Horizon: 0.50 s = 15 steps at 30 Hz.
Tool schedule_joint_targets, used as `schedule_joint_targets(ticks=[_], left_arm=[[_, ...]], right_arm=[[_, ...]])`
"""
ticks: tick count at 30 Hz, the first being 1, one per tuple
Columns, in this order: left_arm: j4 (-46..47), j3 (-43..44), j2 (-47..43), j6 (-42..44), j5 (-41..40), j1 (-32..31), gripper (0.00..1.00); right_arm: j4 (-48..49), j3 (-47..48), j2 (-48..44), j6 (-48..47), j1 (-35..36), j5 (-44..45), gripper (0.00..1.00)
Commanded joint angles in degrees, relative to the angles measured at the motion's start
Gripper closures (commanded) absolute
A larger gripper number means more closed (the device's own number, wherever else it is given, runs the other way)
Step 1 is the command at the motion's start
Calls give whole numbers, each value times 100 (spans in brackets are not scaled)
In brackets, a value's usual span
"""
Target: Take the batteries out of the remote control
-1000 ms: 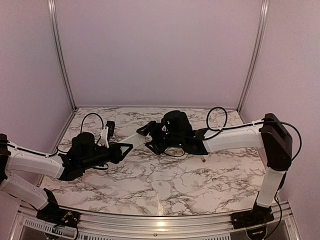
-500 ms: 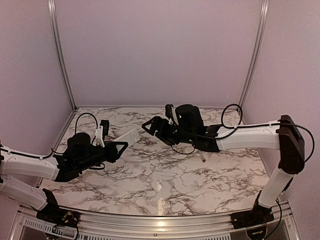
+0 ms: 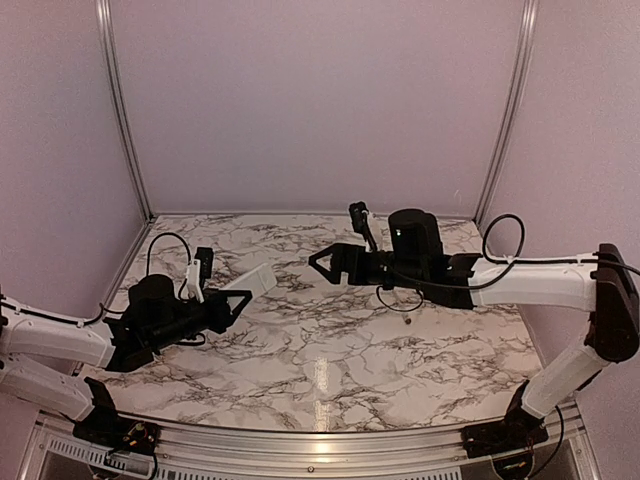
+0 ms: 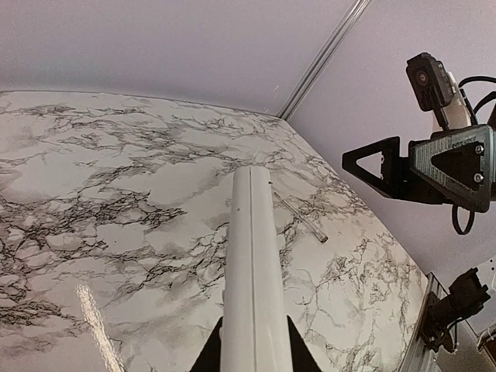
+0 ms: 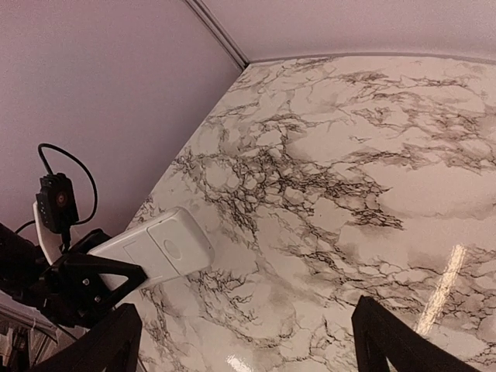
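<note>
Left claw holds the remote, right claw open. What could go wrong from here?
1. The left claw grips the remote at one end only, the rest jutting free; a push from the open right claw may lever it loose.
2. A thin rod lies on the table beyond the remote's tip; anything dropped could strike it.

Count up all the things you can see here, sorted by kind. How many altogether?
Remote control: 1
Thin pale rod: 1
Robot tools: 2 (left tool, right tool)
Total: 4
</note>
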Motion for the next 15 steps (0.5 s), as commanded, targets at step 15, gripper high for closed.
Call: schedule_joint_targets(ticks=[15], left_arm=[[324, 481, 419, -552, 1552, 16, 100]], right_arm=[[-727, -633, -1238, -1153, 30, -368, 11]])
